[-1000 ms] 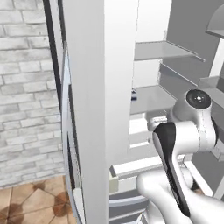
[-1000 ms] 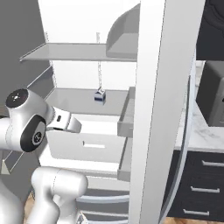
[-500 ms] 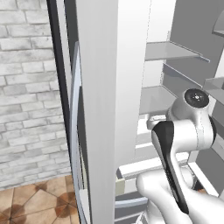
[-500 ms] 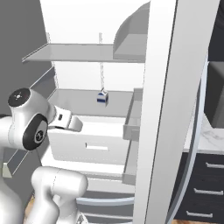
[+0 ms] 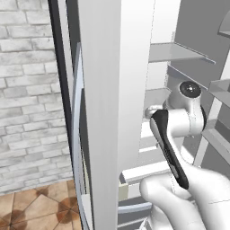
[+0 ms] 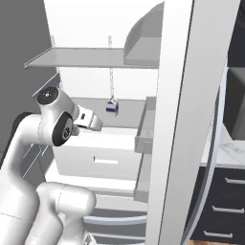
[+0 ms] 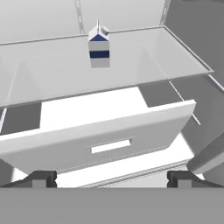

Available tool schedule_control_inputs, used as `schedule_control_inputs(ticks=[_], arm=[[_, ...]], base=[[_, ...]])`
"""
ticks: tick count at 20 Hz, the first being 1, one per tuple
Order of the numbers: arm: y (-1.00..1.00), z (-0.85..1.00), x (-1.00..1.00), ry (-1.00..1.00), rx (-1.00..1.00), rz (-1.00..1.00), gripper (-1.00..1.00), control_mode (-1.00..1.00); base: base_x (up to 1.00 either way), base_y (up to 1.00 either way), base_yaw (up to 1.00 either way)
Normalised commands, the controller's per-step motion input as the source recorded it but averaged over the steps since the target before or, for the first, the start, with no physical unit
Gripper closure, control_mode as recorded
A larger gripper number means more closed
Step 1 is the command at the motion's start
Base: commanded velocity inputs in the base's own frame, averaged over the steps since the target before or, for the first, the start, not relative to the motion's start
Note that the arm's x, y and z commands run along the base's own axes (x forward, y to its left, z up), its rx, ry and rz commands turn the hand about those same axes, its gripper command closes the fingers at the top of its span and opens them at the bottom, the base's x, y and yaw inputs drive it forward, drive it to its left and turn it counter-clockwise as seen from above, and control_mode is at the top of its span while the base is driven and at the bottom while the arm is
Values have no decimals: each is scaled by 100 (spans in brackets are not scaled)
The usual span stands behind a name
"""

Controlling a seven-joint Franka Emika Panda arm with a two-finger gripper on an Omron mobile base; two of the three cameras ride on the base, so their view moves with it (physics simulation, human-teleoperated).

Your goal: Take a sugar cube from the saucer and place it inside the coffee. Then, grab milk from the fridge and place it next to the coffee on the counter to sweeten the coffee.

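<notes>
Shelf (image 7: 175,65) around milk carton (image 7: 99,46) bare; drawer (image 7: 109,140) juts below.

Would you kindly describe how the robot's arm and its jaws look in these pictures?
The smooth, rounded white arm has dark grey joint discs and a black strip along one link. A round dark cap tops one joint. The gripper ends in two small dark, blocky finger tips. No cables but small markings are visible.

Big, round, smooth white arm (image 5: 179,179) at the lower right, with a long black stripe down one part. Dark round cap with a shiny middle on top. Two small dark claw (image 7: 112,177) tips at the bottom.
</notes>
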Motion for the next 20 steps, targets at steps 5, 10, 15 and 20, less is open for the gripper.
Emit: schedule_control_inputs(ticks=[5,10,15,20], arm=[[-3,0,74,3,4,0,-100,-100],[0,0,66,1,0,0,-100,-100],[0,-7,65,0,0,0,-100,-100],[-1,-27,63,0,0,0,-100,-100]], base=[[0,0,0],[0,0,0],[0,0,0],[0,0,0]])
